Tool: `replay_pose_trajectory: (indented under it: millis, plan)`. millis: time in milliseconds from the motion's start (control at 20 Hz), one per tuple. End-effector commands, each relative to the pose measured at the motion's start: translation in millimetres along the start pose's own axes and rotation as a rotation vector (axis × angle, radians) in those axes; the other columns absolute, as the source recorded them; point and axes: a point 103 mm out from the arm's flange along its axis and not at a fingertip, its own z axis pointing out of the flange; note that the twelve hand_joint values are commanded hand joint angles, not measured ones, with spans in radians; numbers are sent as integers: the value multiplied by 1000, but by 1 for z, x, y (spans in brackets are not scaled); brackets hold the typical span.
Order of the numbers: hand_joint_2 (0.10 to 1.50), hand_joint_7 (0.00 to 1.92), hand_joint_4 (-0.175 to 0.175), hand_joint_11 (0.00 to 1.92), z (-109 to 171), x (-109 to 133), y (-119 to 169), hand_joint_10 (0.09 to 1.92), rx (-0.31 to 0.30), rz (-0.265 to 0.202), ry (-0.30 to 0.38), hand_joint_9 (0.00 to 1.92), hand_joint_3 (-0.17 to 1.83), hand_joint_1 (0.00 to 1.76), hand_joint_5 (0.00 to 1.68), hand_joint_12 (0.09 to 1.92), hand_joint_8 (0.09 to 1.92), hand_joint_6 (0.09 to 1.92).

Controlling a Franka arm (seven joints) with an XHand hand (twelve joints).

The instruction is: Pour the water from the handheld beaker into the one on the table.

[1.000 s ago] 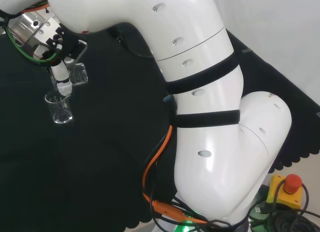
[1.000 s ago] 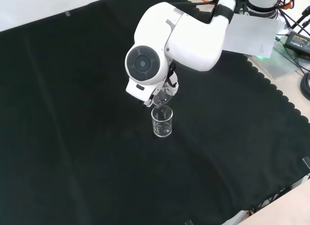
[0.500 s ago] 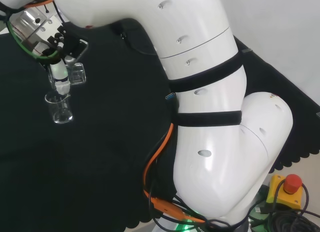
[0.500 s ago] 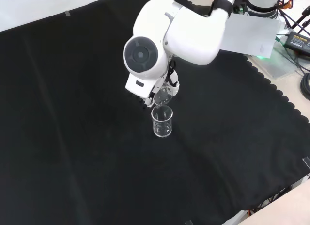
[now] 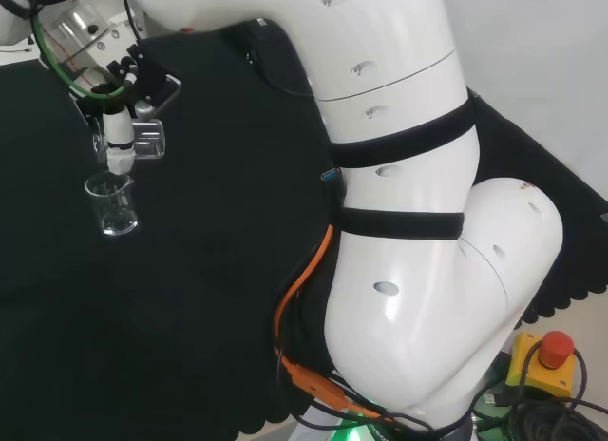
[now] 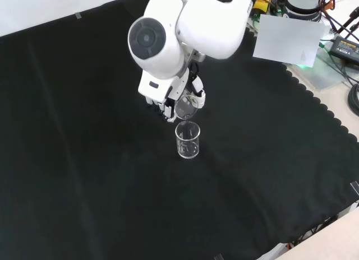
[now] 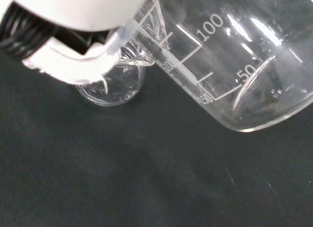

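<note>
Hand curled round handheld beaker, tipped steeply, lip down over table beaker. Table beaker upright on black cloth, just at 6 o'clock of hand in front view. Wrist view: held beaker's spout above standing beaker's rim.

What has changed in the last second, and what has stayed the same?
The arm lifted, raising the hand and its tilted clear glass beaker slightly above the upright clear glass beaker on the black cloth. The grasp stayed; the standing beaker did not move.
</note>
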Motion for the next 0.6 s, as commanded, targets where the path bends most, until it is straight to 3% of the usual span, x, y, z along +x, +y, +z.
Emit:
replay_pose_trajectory:
  millis: [50, 600]
  plan:
    - [593, 1798, 175, 1207, 7, -21, -8, 117, -137, -27, 126, 1657, 716, 1157, 1342, 828, 87, 570]
    - [594, 1797, 175, 1199, 38, -56, -9, 117, -287, -103, 335, 1654, 716, 1157, 1340, 829, 87, 573]
